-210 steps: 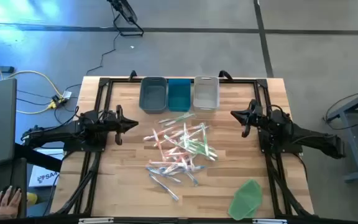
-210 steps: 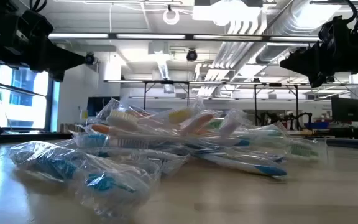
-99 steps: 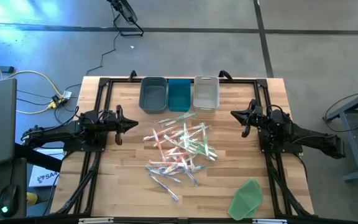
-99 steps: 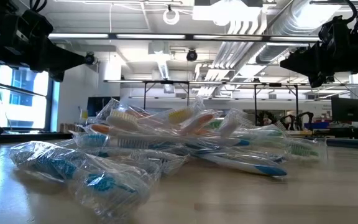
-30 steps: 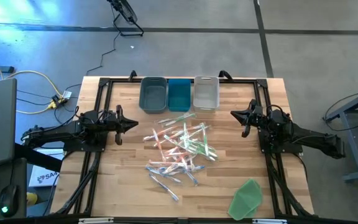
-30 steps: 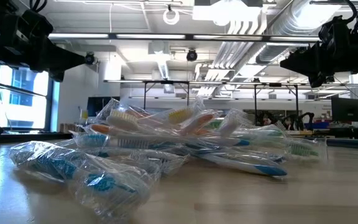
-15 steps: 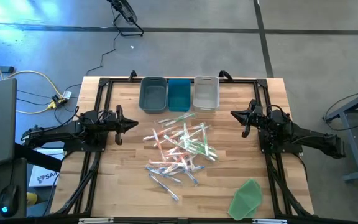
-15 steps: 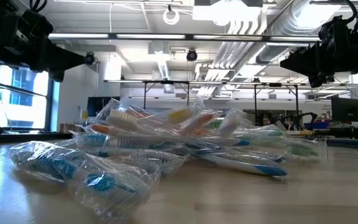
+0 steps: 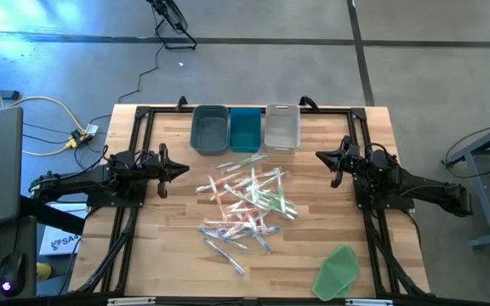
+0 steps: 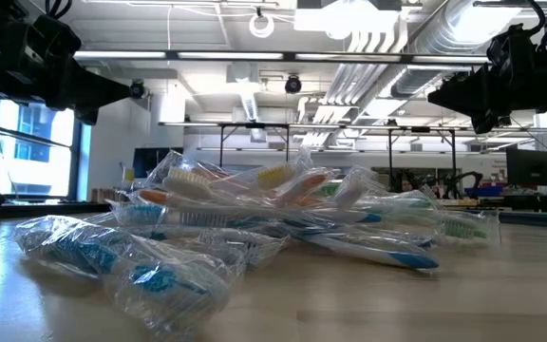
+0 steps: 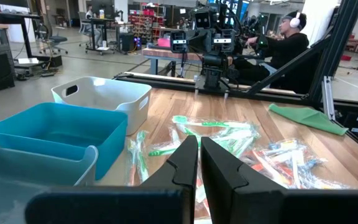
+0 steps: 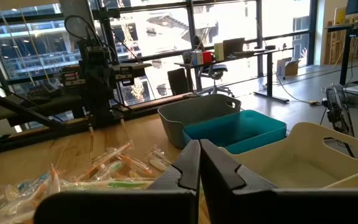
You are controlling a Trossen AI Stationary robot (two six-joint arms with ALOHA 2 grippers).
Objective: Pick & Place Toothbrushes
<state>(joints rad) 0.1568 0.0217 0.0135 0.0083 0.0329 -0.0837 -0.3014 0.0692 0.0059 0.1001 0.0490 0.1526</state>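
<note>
Clearly nothing is picked yet: the thin plastic toothbrushes [image 9: 245, 204] in pink, blue and green, many in crinkly clear wrappers, lie tangled in a loose heap mid-way across the wooden surface [image 9: 168, 255], just in front of the grey bin [image 9: 210, 129], the teal bin [image 9: 245, 128] and the white bin [image 9: 282, 127]. The left pincer [image 9: 179, 171] and the right pincer [image 9: 321, 156] hang at either side of the heap, both narrow and holding nothing. The likely trouble is a pinch into that overlap lifting several brushes at once or slipping off the slick wrapping (the brushes cross one another), and both arms reaching for the same heap could collide.
</note>
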